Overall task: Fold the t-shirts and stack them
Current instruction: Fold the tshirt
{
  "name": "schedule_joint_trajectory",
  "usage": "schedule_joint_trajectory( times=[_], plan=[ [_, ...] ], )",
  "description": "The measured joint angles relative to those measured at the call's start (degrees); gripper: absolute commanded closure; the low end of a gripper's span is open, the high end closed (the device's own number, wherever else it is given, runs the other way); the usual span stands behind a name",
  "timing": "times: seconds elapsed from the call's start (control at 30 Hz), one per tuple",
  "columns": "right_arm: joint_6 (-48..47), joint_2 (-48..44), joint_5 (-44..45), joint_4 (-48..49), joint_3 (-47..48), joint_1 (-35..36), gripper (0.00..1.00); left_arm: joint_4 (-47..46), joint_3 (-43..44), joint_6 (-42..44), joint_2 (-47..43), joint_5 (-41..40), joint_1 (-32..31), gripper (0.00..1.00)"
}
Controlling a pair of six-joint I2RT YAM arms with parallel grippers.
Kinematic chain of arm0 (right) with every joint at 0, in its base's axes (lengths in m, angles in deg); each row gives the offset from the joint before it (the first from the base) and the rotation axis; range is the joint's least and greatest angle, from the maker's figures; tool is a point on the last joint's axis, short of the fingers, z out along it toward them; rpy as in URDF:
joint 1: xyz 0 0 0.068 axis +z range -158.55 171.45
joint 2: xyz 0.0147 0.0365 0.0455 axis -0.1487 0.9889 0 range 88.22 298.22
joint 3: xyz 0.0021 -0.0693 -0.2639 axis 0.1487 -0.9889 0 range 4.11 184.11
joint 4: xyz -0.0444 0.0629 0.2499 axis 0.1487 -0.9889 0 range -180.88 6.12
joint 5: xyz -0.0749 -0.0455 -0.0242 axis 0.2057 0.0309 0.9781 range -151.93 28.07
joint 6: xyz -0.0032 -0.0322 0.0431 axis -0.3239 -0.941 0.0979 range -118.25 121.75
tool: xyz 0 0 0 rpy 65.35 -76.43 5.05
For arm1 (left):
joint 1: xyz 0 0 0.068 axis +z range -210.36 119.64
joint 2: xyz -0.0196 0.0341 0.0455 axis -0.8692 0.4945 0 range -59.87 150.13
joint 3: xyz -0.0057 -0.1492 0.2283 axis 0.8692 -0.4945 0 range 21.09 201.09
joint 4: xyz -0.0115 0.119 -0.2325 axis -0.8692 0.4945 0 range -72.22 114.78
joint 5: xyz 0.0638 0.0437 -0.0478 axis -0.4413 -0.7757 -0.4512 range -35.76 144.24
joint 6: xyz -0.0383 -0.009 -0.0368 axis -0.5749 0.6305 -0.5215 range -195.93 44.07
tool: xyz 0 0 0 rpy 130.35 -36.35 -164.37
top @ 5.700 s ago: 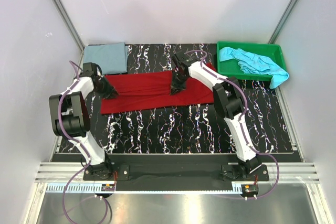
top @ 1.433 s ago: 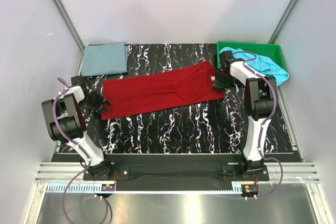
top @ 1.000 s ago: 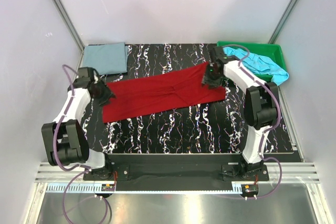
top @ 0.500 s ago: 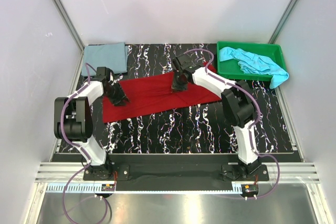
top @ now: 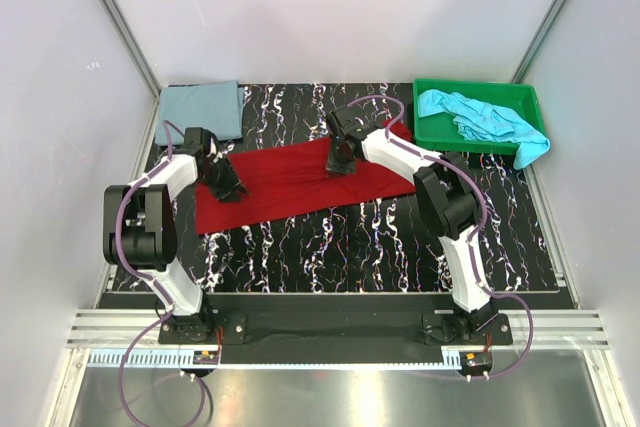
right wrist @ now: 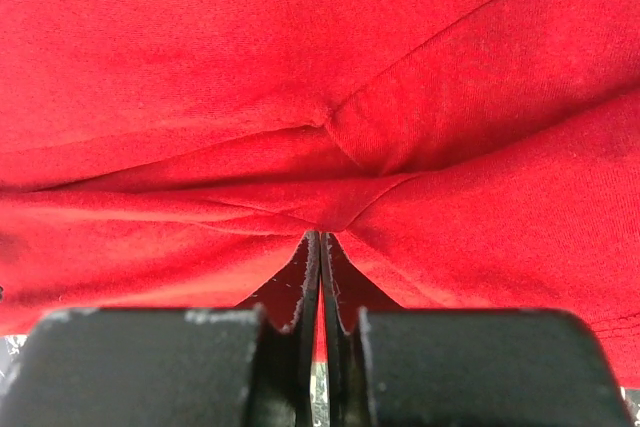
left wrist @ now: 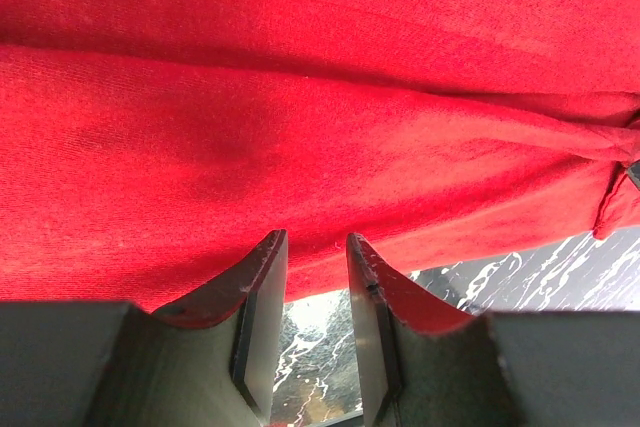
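Slid inward along the deep red t-shirt (top: 285,179) since a second ago: right tool (right wrist: 320,237) and left tool (left wrist: 310,239). Right tool clenched, pinching a pucker of red cloth toward 1 o'clock. Left tool low near the shirt's 9 o'clock end, tips a little apart, cloth edge dipping between them; cannot tell if pinched. Red shirt flat across the middle of the surface (top: 330,237). Grey-blue t-shirt (top: 202,111) folded at 10 o'clock. Turquoise t-shirt (top: 480,117) bunched in the green tray (top: 478,85) at 2 o'clock.
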Motion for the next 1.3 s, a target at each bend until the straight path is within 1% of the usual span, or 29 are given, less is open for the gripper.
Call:
schedule_joint_trajectory(
  times=[0.4, 0.73, 1.13, 1.3],
  plan=[
    [0.0, 1.6, 0.3, 0.5, 0.4, 0.0, 0.95, 0.3, -1.5, -0.5, -0.3, 0.0, -0.9, 0.67],
    [0.0, 1.6, 0.3, 0.8, 0.4, 0.3, 0.95, 0.3, -1.6, -1.6, 0.0, 0.2, -8.9, 0.69],
    [0.0, 1.6, -0.1, 0.8, 0.3, 1.5, 0.95, -0.2, -1.6, -1.7, 3.5, 0.2, -9.0, 0.70],
    [-0.1, 1.6, -0.1, 0.8, 0.3, 1.5, 0.95, -0.2, -1.6, -2.1, 3.7, 0.3, -8.9, 0.70]
  ],
)
